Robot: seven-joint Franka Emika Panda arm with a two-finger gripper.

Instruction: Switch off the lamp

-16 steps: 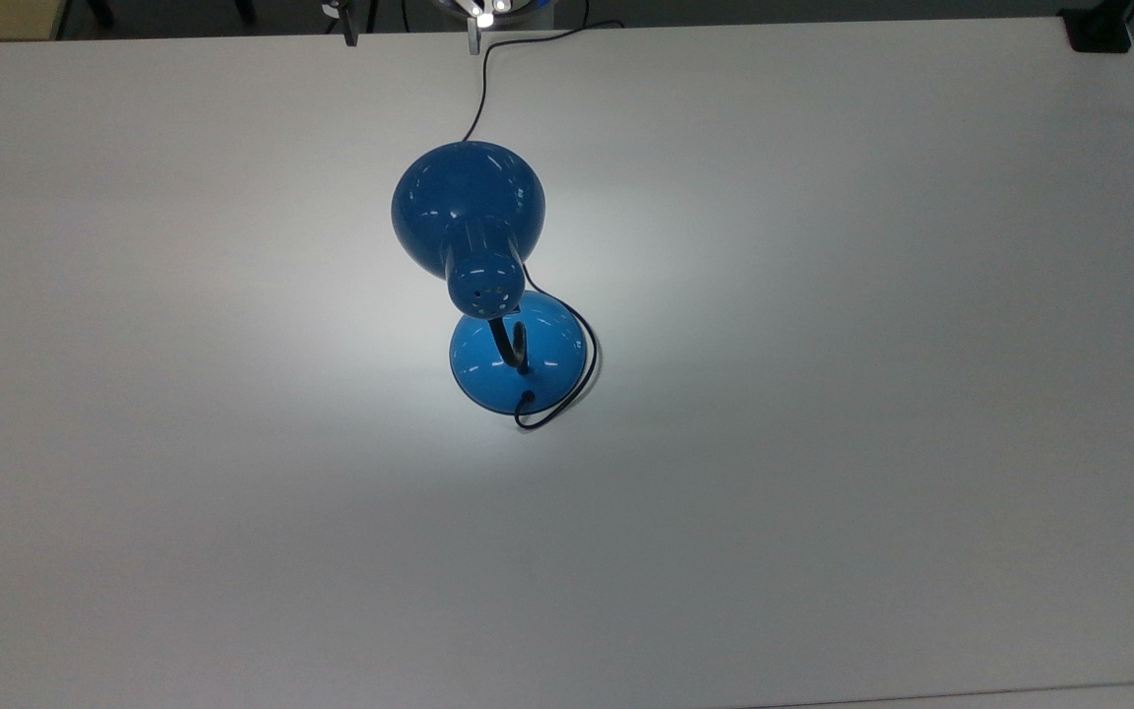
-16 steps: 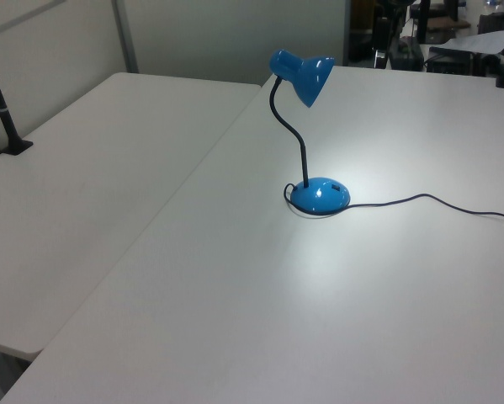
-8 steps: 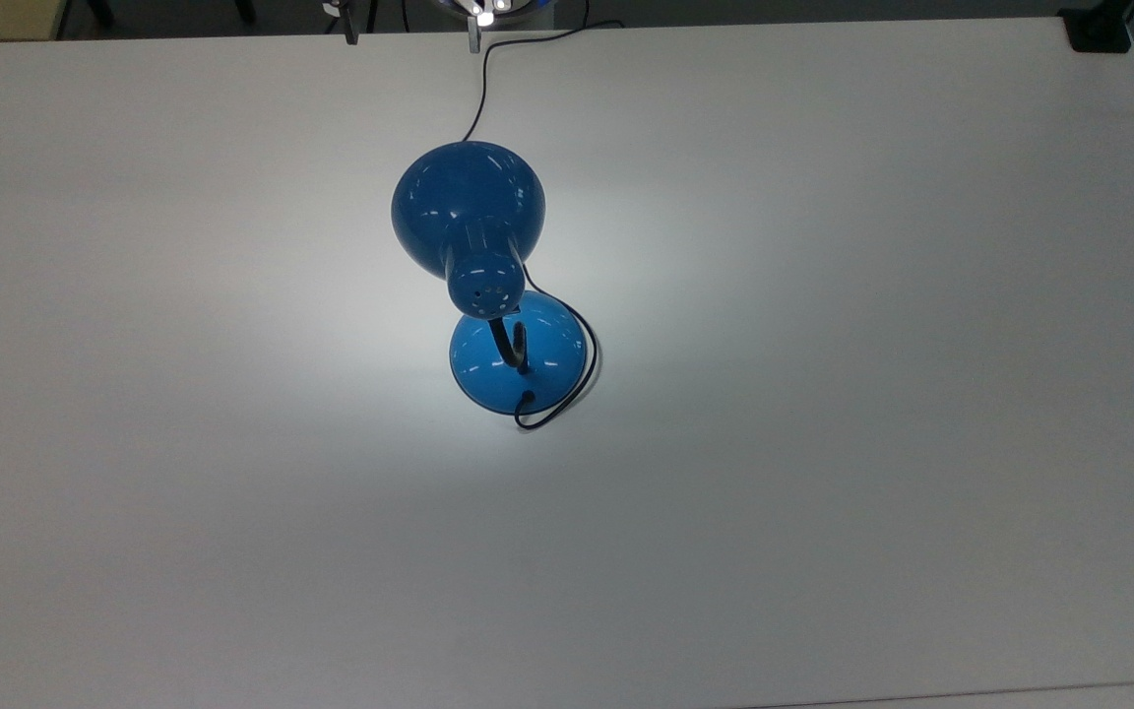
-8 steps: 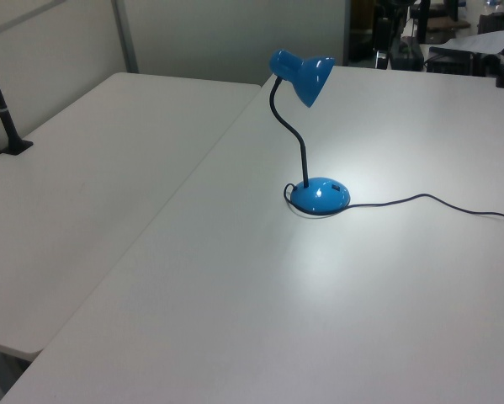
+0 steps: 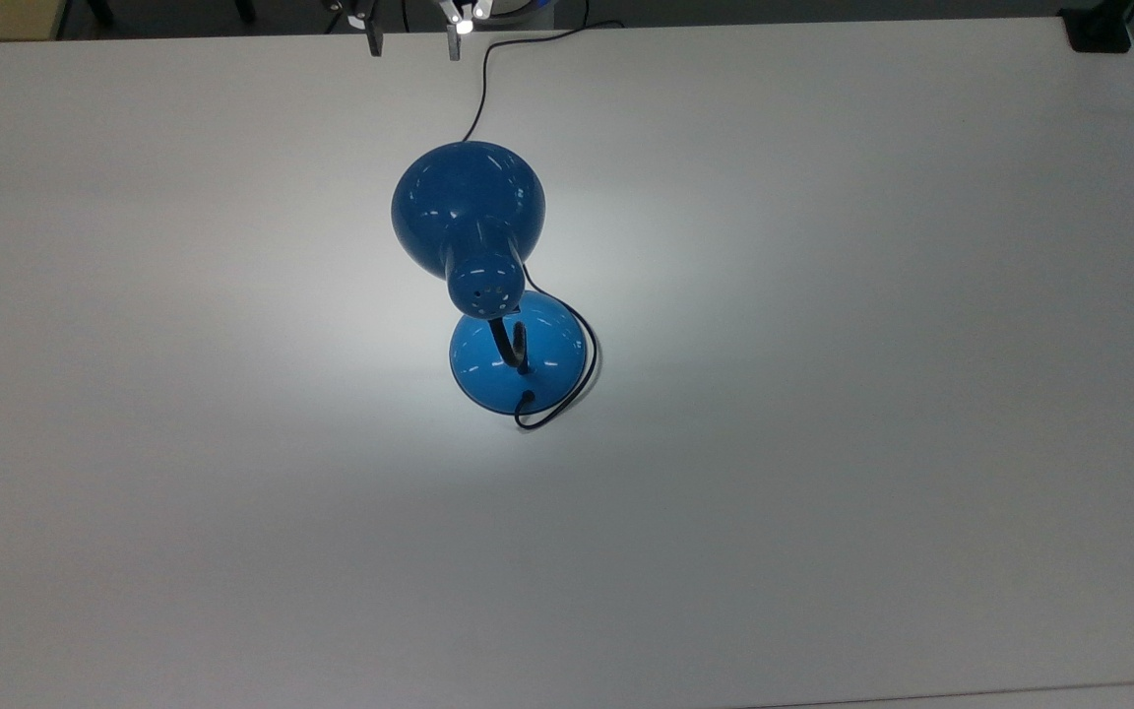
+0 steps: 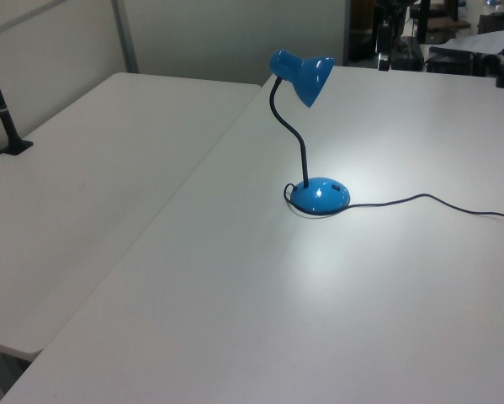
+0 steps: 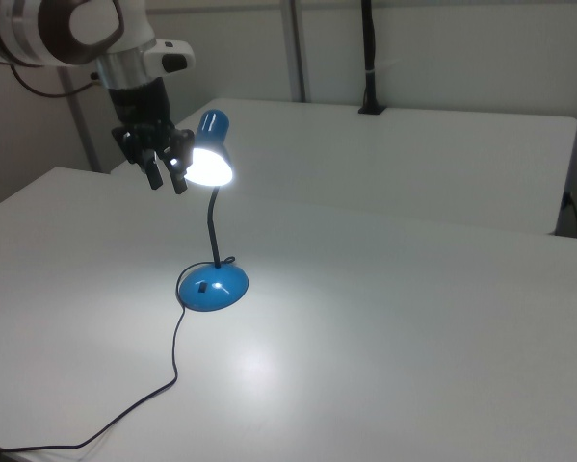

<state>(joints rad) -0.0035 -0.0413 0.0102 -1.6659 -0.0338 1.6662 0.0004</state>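
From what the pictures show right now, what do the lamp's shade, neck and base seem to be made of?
The lamp's shade looks like glossy blue painted metal: sharp reflections, small vent holes at its cap. The neck seems a black flexible tube, matte and curved; the material is uncertain. The base has the same shiny blue finish, probably metal, though plastic is possible.

Glossy blue lamp (image 5: pixel 469 212), black cord (image 6: pixel 420 199), white table (image 5: pixel 823 394)

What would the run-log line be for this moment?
lamp: lit, upright on table | base switch: untouched | gripper: open, in the air, clear of lamp | cord: slack on table
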